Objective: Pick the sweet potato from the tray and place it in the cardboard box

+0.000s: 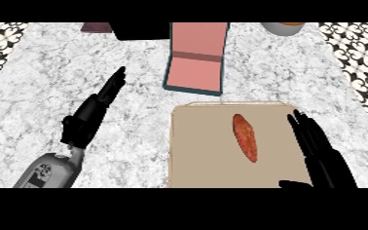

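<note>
An orange-red sweet potato [245, 137] lies lengthwise on a flat beige tray [201, 151] at the lower middle. Beyond the tray's far edge sits the box [195, 56], pink inside with a dark teal rim, open towards me. My right hand [320, 156] is over the tray's right side, fingers straight and pointing away, thumb out to the left, a short gap from the sweet potato. At the left, my left hand [93, 112] rests open above the marble counter with fingers straight.
A dark block [140, 30] stands at the back beside the box's top left. A grey bowl with an orange rim [282, 28] shows at the back right. Patterned tiles [348, 44] edge the counter on both sides.
</note>
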